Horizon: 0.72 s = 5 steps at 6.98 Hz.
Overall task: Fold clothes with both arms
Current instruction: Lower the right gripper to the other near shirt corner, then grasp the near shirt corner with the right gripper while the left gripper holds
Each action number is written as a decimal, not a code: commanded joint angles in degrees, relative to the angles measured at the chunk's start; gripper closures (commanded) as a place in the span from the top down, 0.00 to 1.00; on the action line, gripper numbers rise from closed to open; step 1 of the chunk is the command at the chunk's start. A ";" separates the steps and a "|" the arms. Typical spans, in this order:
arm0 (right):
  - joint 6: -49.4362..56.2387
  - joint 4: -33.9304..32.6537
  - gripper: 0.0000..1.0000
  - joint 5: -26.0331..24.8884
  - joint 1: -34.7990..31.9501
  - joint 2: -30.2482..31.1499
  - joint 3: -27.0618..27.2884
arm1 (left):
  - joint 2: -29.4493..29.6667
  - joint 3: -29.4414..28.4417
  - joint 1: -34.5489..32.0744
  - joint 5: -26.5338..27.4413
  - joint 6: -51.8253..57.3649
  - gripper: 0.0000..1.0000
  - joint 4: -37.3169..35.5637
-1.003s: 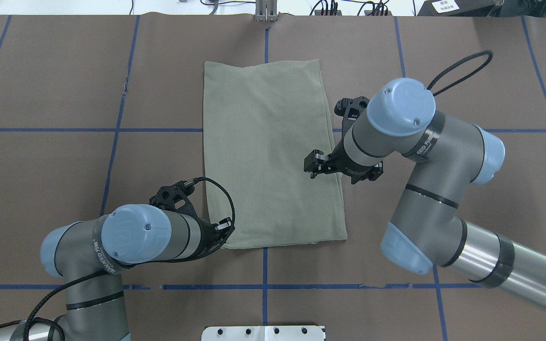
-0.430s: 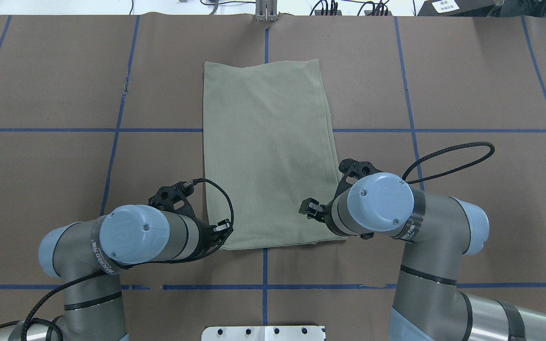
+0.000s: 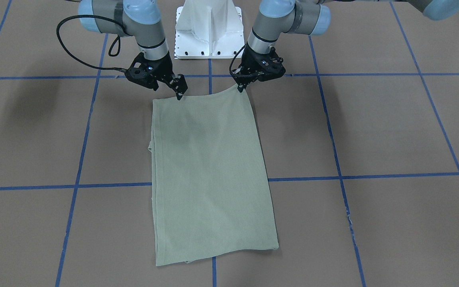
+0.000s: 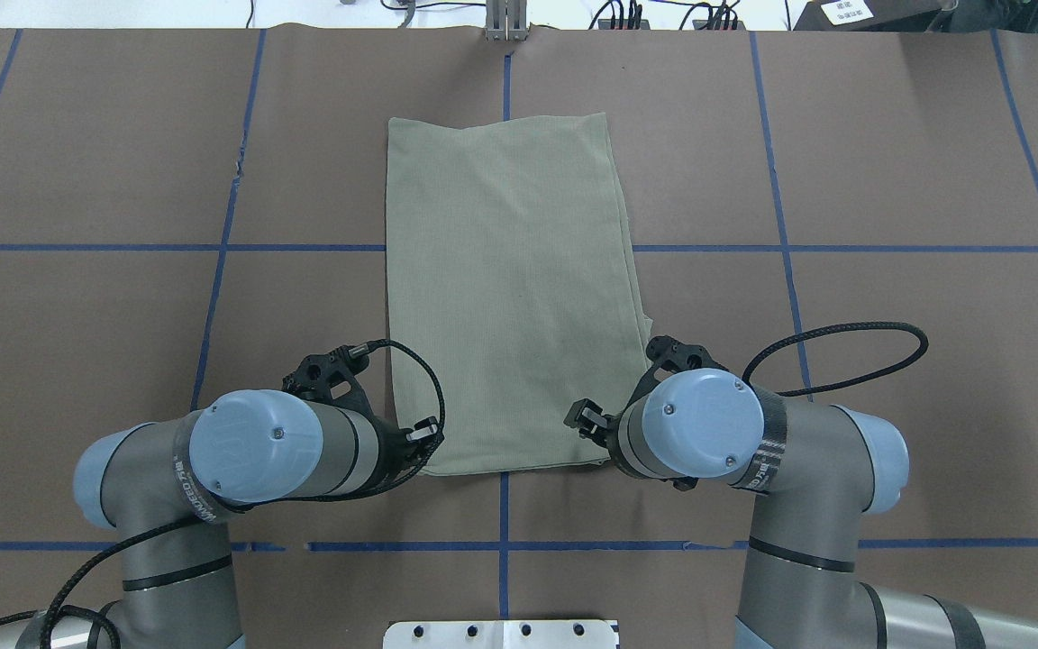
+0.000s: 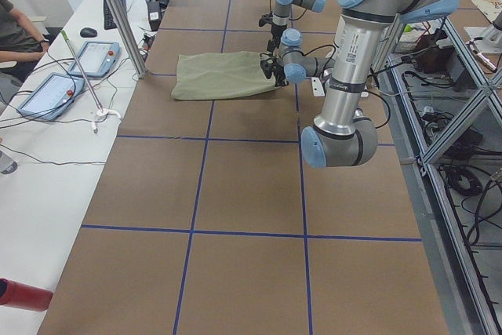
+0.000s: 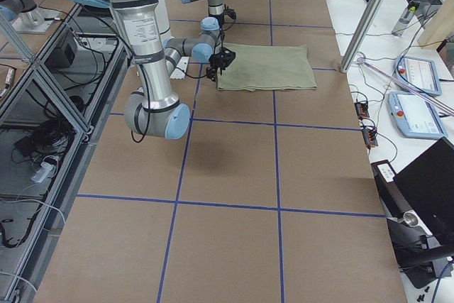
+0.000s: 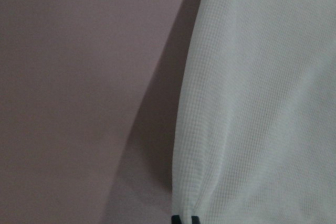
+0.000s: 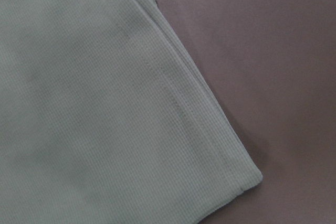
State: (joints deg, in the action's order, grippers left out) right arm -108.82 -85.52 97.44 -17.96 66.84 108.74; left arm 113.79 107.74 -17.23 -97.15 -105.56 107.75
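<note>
Here's the shirt (image 4: 510,288), folded into a long, narrow rectangle and lying flat in the middle of the brown table (image 4: 888,162). In the overhead view it runs from the upper centre of the frame down to the lower centre, across one blue tape line (image 4: 285,247).

Both arms are down at its lower edge in that view. The left gripper (image 3: 240,88) is on the lower-left corner, and the left wrist view settles it: two black fingertips (image 7: 184,218) are pressed together at the bottom of the frame with the green knit pinched between them. In the front-facing view that corner is drawn up a little, so the shirt's top edge curves towards the gripper.

On the other side, the right gripper (image 3: 173,89) is at the lower-right corner in the overhead view, with one black finger (image 4: 584,416) over the cloth and the rest hidden under the blue wrist cap. Its jaws look spread apart. The right wrist view shows the stitched hem corner lying loose on the table, with no fingertip in frame.

The white pedestal base (image 3: 207,28) sits at the top centre of the front-facing view.
</note>
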 commanded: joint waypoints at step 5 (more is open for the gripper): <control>-4.21 -0.09 1.00 -0.06 0.56 -0.92 -3.71 | 0.46 0.10 0.00 0.21 0.00 0.00 0.00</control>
State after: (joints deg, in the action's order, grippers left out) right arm -112.93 -85.68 97.39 -17.42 66.34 106.11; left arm 114.20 107.84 -17.23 -96.95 -105.56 107.75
